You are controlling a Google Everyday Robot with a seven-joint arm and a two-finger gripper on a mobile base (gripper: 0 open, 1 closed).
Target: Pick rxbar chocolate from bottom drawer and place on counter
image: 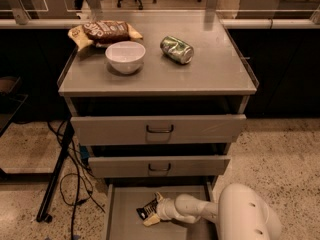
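Observation:
The bottom drawer (125,196) is pulled out under two closed upper drawers. The rxbar chocolate (146,209), a small black wrapper with white lettering, is in the drawer at the tip of my gripper (154,211). The gripper reaches into the drawer from the right on my white arm (245,216), and its fingers sit around the bar. The counter (200,74) is the grey top of the cabinet, well above the gripper.
On the counter lie a brown chip bag (105,31), a white bowl (125,56) and a green can (176,49) on its side. Black cables and a stand leg (55,179) lie on the floor left of the cabinet. Office chairs stand behind.

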